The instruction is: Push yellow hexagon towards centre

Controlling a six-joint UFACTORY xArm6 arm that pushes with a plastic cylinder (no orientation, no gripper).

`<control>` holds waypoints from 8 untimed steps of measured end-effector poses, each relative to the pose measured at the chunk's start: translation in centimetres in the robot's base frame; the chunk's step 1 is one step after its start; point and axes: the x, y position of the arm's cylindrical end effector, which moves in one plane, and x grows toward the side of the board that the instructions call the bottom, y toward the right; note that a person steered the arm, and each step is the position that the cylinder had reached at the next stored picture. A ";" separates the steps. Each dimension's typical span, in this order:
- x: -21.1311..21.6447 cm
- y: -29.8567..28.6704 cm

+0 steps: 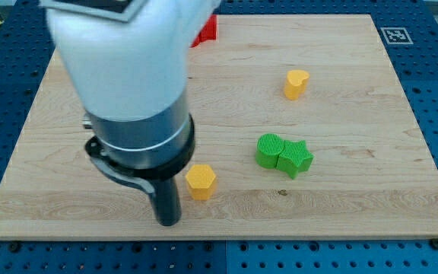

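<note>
Sitting near the board's (356, 205) bottom edge, the yellow hexagon (201, 181) has the rod's tip (169, 221), grasping nothing, just beside it; two touching green blocks (284, 154) stand to the right.

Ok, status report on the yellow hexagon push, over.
Tip down, just left of yellow hexagon. Hexagon low on board, left of centre. Green blocks further right; path clear.

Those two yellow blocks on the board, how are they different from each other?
The yellow hexagon has flat sides and corners; the yellow heart has a notch on top and rounded lobes. The hexagon lies near the view's bottom, just right of my tip; the heart sits towards the view's top right, well away from it. The hexagon looks a deeper orange-yellow. Both stand alone, touching no other block.
</note>
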 end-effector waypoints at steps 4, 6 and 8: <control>-1.9 2.5; -1.9 5.4; -4.1 6.0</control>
